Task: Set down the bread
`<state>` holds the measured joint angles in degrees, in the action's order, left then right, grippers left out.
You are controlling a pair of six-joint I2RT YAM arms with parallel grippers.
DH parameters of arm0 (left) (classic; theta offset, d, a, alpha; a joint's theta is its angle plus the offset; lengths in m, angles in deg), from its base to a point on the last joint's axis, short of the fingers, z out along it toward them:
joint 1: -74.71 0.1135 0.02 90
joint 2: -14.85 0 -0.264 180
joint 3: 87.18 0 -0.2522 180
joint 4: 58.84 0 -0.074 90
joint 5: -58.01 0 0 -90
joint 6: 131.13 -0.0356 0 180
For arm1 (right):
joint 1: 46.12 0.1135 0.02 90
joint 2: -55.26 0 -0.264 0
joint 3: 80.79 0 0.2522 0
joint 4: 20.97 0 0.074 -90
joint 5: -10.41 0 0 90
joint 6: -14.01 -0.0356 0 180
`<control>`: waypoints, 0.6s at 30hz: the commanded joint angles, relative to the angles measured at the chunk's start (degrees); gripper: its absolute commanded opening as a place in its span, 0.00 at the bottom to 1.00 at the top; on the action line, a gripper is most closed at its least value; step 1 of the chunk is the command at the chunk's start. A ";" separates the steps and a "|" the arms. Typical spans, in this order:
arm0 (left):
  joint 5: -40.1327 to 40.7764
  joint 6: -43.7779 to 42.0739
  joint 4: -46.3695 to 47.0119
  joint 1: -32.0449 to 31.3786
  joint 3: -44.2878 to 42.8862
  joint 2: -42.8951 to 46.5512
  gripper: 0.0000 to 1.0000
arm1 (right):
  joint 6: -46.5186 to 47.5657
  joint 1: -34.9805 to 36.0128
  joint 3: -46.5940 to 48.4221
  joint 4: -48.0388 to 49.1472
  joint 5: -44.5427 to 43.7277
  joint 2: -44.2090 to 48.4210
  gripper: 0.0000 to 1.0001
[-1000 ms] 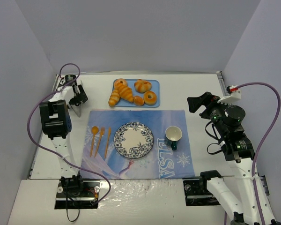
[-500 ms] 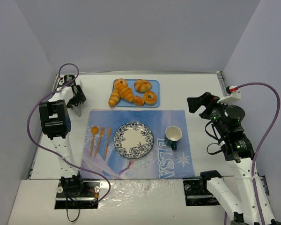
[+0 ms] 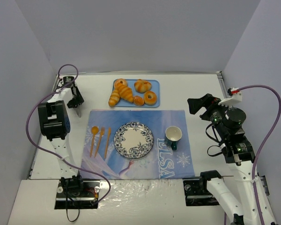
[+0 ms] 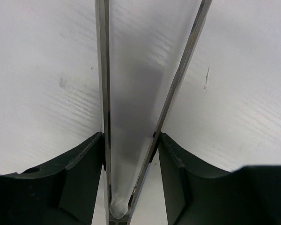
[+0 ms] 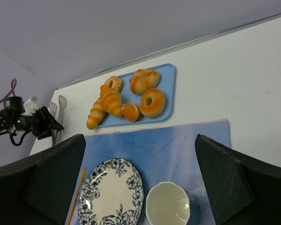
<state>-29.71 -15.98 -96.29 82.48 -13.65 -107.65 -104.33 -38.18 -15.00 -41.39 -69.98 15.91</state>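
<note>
Looks like the tool-pickup stage to me, before any bread gets moved. The left gripper (image 3: 77,101) is at the far left of the white table (image 3: 196,84), right on a pair of thin metal tongs (image 4: 102,70). In its wrist view the dark fingers (image 4: 79,178) sit flush against the outside of both tong arms near the hinge end, so I'd call that a grasp on the tongs. The arms are splayed apart further out. Can't tell if they're off the table. The right gripper (image 5: 140,140) hangs over the right side, jaws spread wide, nothing in them.

The bread (image 3: 126,93), the long golden-orange ridged croissant with tapered ends, sits on the light-blue rectangular tray (image 3: 155,104) at the back, with a slimmer horn-shaped roll (image 3: 114,99) right next to it. Nothing is touching it from above. It isn't on the round white plate with the blue floral pattern (image 3: 134,139) yet, so the actual placing is all to come.

Next move, my guess: lift the tongs, swing right to the tray, and get the tips either side of the croissant's thick middle. The pastries are packed close, so the neighbours could easily get nudged.

The only readable writing is "ELSA" in pale letters, sideways on the blue snowflake placemat (image 3: 131,117), between the plate and the dark-green cup (image 3: 173,135). No brands that I can see.
</note>
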 commanded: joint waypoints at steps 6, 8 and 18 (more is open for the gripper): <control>2.70 -0.29 -1.18 -3.22 1.21 12.10 0.43 | -0.84 -0.04 -0.52 4.89 1.30 1.47 1.00; 4.18 -0.75 -1.54 -4.08 1.21 13.24 0.43 | -0.90 0.02 -0.50 4.69 1.44 1.67 1.00; 6.87 -0.90 -3.03 -6.01 2.53 21.07 0.43 | -1.10 0.05 -0.79 4.55 1.64 1.91 1.00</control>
<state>-25.31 -16.64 -99.65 76.06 -10.96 -92.40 -104.75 -38.16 -15.88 -41.41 -69.63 17.89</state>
